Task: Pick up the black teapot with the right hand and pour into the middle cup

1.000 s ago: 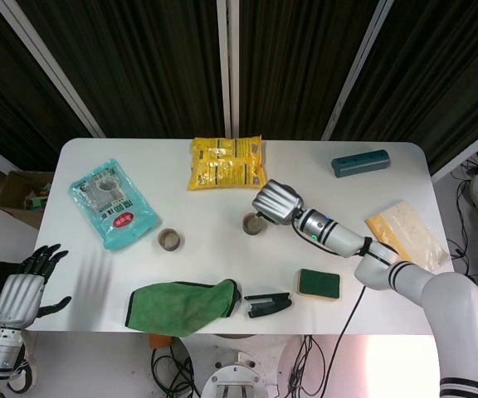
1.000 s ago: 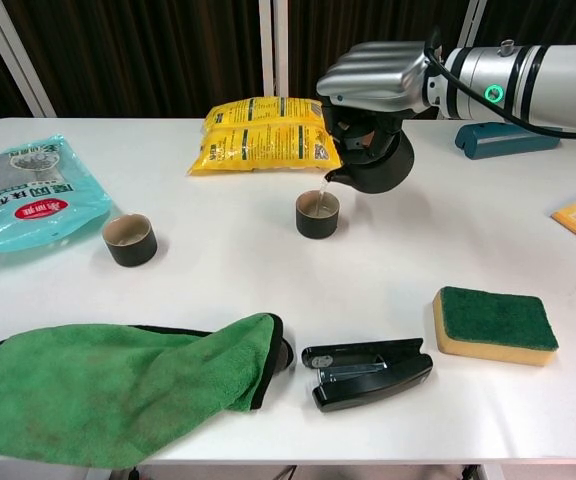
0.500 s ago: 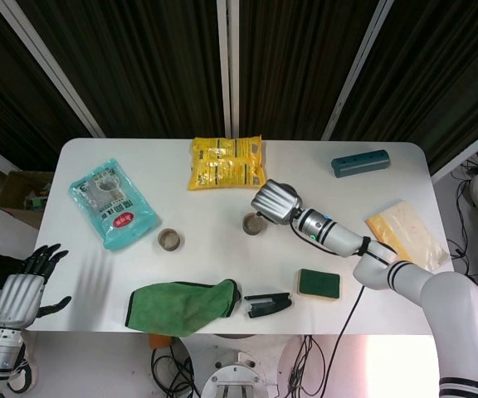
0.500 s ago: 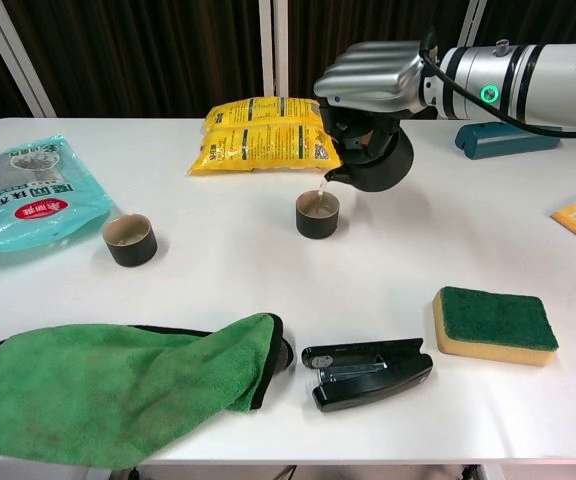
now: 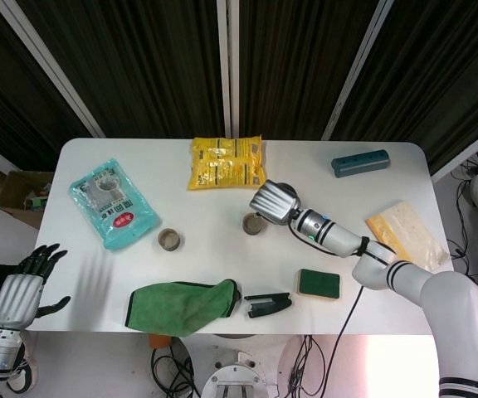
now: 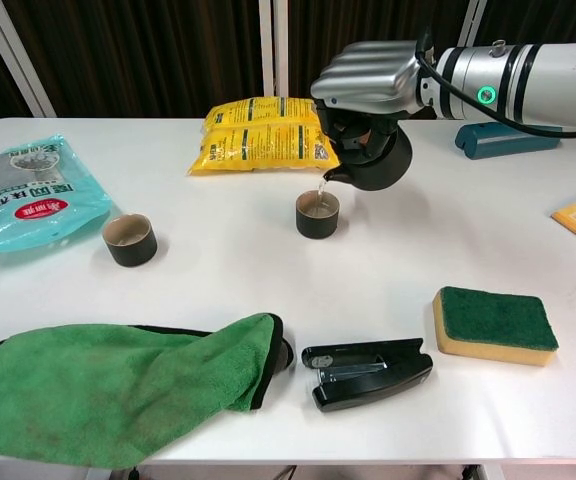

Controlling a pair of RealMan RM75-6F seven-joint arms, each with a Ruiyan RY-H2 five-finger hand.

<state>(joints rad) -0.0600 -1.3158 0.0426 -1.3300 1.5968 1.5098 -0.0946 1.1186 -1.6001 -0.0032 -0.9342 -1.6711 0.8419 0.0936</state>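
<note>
Since the earlier frames the right robot hand (image 6: 368,75) has barely moved and the black teapot (image 6: 373,160) has tilted a little further; everything else on the bench (image 6: 268,260) is unchanged. The right robot hand grips the black teapot from above, fingers wrapped around its upper part. The teapot hangs above the bench, spout down and to the left, directly over the rim of the middle cup (image 6: 318,214), with a thin stream running from spout to cup. The left cup (image 6: 129,240) stands apart, toward the teal packet (image 6: 28,190). The left robot hand (image 5: 25,286) hangs off the bench edge, fingers spread, holding nothing. A green cloth (image 6: 108,385), stapler (image 6: 368,372), sponge (image 6: 495,324) and yellow packet (image 6: 263,135) lie around.
</note>
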